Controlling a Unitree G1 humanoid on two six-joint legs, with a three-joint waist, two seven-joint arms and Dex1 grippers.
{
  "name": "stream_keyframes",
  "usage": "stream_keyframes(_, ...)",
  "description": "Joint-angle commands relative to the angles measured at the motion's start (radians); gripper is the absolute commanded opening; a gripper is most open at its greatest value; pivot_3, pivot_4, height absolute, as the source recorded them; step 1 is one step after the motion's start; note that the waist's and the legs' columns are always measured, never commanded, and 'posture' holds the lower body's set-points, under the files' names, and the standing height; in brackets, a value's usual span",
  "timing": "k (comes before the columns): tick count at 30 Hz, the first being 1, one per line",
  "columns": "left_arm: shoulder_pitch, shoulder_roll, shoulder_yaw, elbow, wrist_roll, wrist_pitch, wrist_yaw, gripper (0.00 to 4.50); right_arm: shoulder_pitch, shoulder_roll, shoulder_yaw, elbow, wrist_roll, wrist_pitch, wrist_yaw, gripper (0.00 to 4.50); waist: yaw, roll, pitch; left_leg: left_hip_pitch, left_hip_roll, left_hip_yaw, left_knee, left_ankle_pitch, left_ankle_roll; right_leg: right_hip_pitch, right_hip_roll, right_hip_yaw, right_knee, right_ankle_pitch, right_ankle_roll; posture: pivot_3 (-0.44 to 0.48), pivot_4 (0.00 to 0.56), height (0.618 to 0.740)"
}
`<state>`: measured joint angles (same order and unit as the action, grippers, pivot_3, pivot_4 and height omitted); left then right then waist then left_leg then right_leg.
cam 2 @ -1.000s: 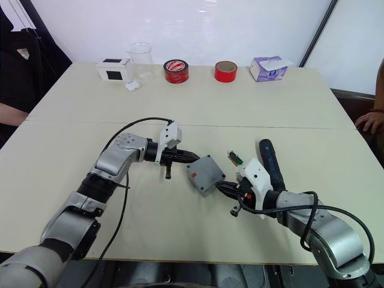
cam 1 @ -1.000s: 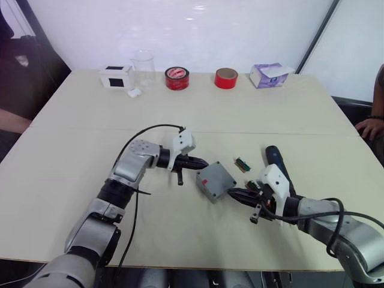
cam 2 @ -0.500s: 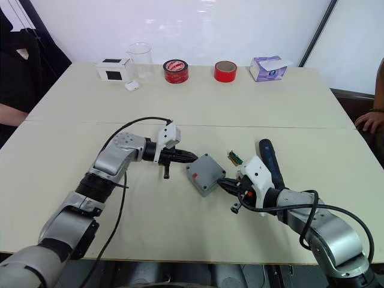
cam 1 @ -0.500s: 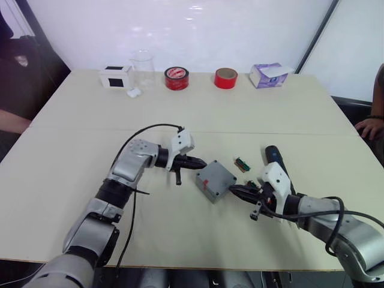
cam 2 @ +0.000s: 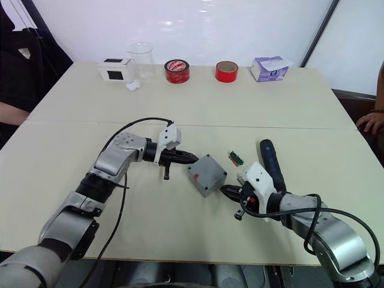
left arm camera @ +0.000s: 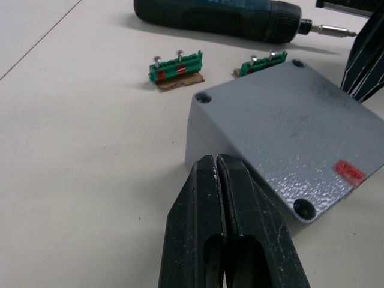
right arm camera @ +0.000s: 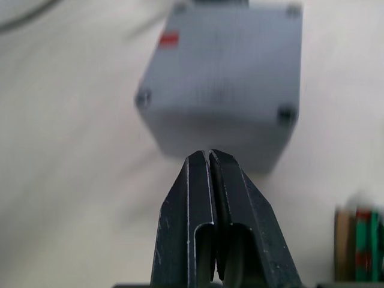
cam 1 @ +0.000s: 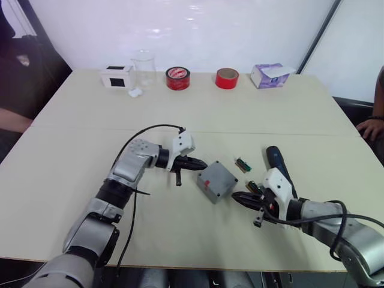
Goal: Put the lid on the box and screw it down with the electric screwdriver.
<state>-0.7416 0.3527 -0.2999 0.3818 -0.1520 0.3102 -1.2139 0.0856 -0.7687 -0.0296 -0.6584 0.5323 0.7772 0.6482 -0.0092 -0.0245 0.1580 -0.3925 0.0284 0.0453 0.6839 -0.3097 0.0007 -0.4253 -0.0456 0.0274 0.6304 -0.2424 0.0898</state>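
The right gripper [cam 1: 235, 196] is backing off the box [cam 1: 216, 181], its closed fingertips now sitting just clear of the box's near side where a second ago they were up against it. The box is staying put. The left gripper [cam 1: 205, 163] is easing its closed tips in closer to the box's left corner.
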Motion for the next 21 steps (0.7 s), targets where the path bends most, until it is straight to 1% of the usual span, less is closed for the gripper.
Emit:
stream_keyframes(1, -0.003, 0.009, 0.010, 0.006, 0.013, -0.037, 0.010, 0.00, -0.006, -0.003, 0.007, -0.008, -0.046, -0.056, -0.003, 0.05, -0.001, 0.000, 0.000, 0.000, 0.000, 0.000, 0.000, 0.000, 0.000, 0.000, 0.000, 0.000, 0.000, 0.000, 0.000, 0.000, 0.150, 0.740)
stream_keyframes(4, 0.013, 0.008, -0.003, 0.014, 0.027, -0.053, 0.009, 0.00, -0.038, 0.018, 0.032, 0.014, -0.067, -0.059, -0.018, 0.05, -0.001, 0.000, 0.000, 0.000, 0.000, 0.000, 0.000, 0.000, 0.000, 0.000, 0.000, 0.000, 0.001, 0.000, 0.000, 0.000, 0.150, 0.740)
stream_keyframes(10, 0.071, 0.019, -0.042, -0.053, 0.034, -0.031, -0.028, 0.00, -0.111, 0.061, 0.131, 0.079, -0.160, -0.068, -0.063, 0.05, -0.001, 0.000, 0.000, 0.001, 0.000, 0.000, 0.000, 0.000, 0.000, 0.000, 0.000, 0.000, 0.001, 0.000, 0.000, 0.000, 0.150, 0.740)
stream_keyframes(16, 0.106, 0.065, -0.035, -0.137, 0.008, 0.021, -0.064, 0.00, -0.187, 0.118, 0.166, 0.093, -0.148, -0.049, -0.044, 0.05, -0.002, 0.000, 0.000, 0.001, 0.000, 0.000, 0.000, 0.000, 0.000, 0.000, 0.000, 0.000, 0.001, 0.000, 0.000, 0.000, 0.150, 0.740)
stream_keyframes(21, 0.124, 0.086, -0.022, -0.194, -0.008, 0.061, -0.068, 0.00, -0.228, 0.134, 0.197, 0.112, -0.149, -0.039, -0.013, 0.05, -0.002, 0.000, 0.000, 0.001, 0.001, 0.000, 0.000, 0.000, 0.000, 0.000, 0.001, 0.000, 0.002, 0.000, 0.000, 0.000, 0.150, 0.740)
